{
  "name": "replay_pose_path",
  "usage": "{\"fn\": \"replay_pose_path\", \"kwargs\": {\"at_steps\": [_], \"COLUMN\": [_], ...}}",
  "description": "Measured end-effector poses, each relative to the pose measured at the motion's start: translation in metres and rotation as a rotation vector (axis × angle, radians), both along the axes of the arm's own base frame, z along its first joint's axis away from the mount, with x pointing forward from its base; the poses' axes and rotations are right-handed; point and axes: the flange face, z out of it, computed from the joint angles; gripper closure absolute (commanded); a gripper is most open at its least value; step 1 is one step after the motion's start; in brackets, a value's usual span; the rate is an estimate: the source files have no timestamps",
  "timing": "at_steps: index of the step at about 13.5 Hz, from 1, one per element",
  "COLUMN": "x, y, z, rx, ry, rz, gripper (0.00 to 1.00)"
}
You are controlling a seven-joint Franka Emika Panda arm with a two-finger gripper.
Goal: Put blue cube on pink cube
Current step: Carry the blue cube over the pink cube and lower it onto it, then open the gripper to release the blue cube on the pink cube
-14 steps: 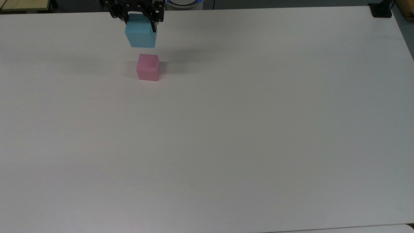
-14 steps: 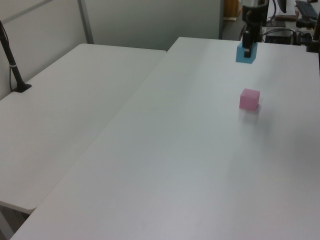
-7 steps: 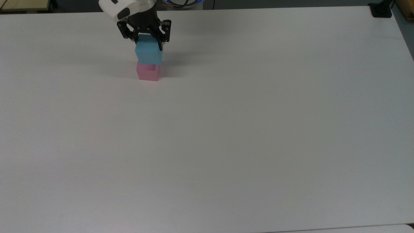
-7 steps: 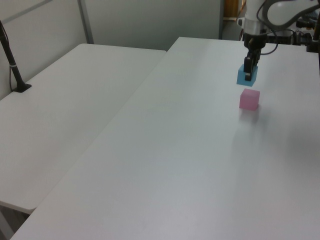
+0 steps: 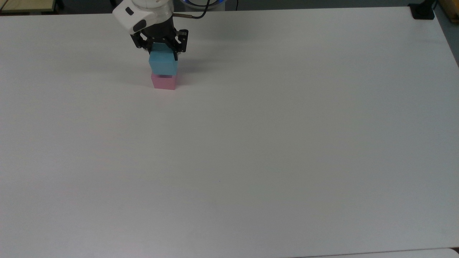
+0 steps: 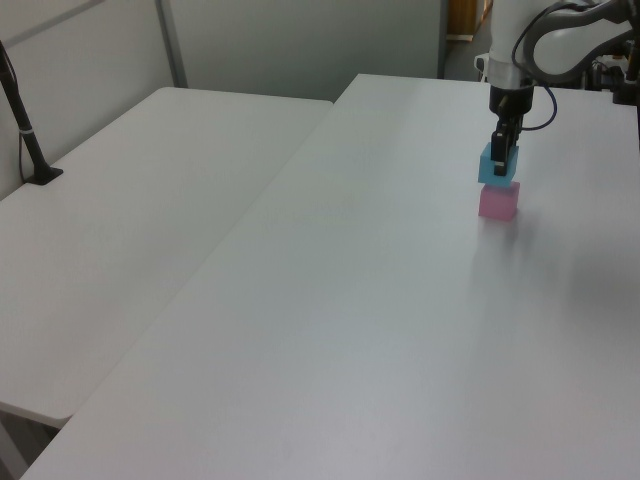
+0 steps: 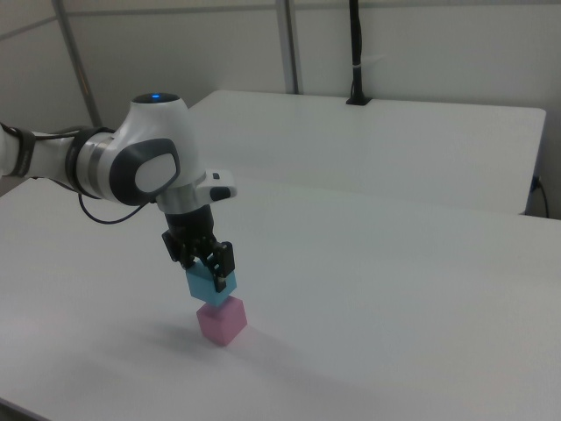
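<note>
The blue cube (image 5: 163,65) (image 6: 493,168) (image 7: 209,283) is held right over the pink cube (image 5: 163,82) (image 6: 498,202) (image 7: 221,321), which rests on the white table (image 5: 272,136). My gripper (image 5: 162,48) (image 6: 502,153) (image 7: 210,274) is shut on the blue cube from above, its black fingers on two opposite sides. In the right view the blue cube sits slightly towards the right view's left of the pink one. Whether the two cubes touch I cannot tell.
A second white table (image 6: 130,220) adjoins on the left view's left, with a black post (image 6: 25,125) clamped at its edge. A black mount (image 5: 422,10) sits at the table's far right corner in the top view.
My gripper has brought the blue cube down and over the pink cube; a second ago it hung behind and above it in the top view.
</note>
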Motion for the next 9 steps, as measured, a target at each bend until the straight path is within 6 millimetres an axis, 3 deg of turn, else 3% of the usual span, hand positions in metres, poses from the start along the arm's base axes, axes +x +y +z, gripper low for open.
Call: {"fn": "replay_pose_path", "kwargs": {"at_steps": [9], "x": [-0.001], "y": [-0.011], "z": [-0.021], "rx": [-0.042], "ry": [0.026], "rz": [0.014], "gripper": [0.34]}}
